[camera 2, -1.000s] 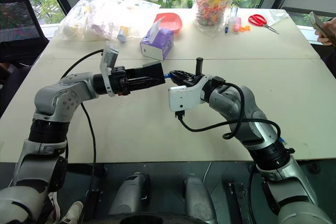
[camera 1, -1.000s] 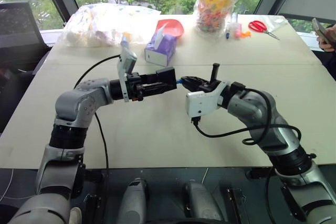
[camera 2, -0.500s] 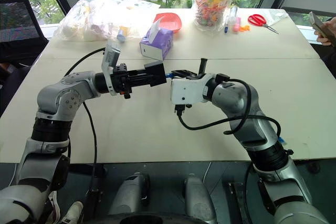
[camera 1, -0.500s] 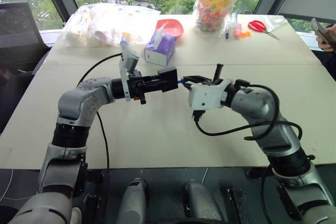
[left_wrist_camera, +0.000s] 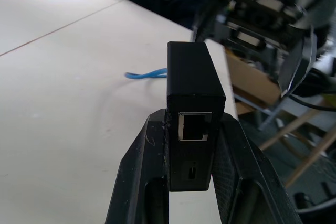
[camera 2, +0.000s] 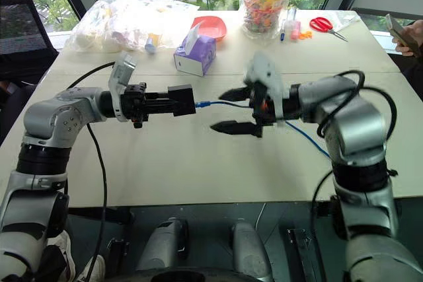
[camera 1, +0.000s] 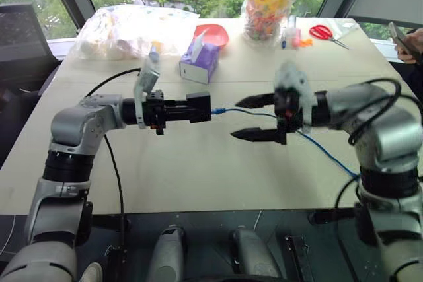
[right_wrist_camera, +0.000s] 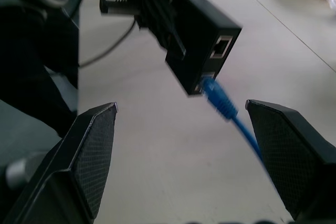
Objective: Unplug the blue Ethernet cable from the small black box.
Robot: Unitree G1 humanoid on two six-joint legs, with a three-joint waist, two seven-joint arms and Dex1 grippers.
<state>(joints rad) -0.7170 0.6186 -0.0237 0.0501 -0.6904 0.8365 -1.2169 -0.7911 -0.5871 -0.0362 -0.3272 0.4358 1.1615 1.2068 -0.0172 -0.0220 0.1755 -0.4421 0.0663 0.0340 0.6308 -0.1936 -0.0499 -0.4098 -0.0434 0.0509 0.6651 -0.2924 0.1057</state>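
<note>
- since a second ago the right tool is no longer pinching the plug end of the blue ethernet cable; its two fingers are now standing wide apart, one above the other, and it is sitting a little back from the box.
- the left tool has shifted a little and has just closed anew on the small black box, holding it in the air over the worktop.
- in the right wrist view the blue plug is still sitting in the lower socket of the box.
- so the pull is not done yet, in my judgement; the open right tool is holding nothing now.
- the cable is running from the face of the box, between the right tool's fingers, then down across the worktop toward the robot's right side.
- the box is matte black and squarish; in the left wrist view the socket facing that camera is empty, and the fingers are pressing it from both sides.
- the cord is thin and bright blue, hanging slack.
</note>
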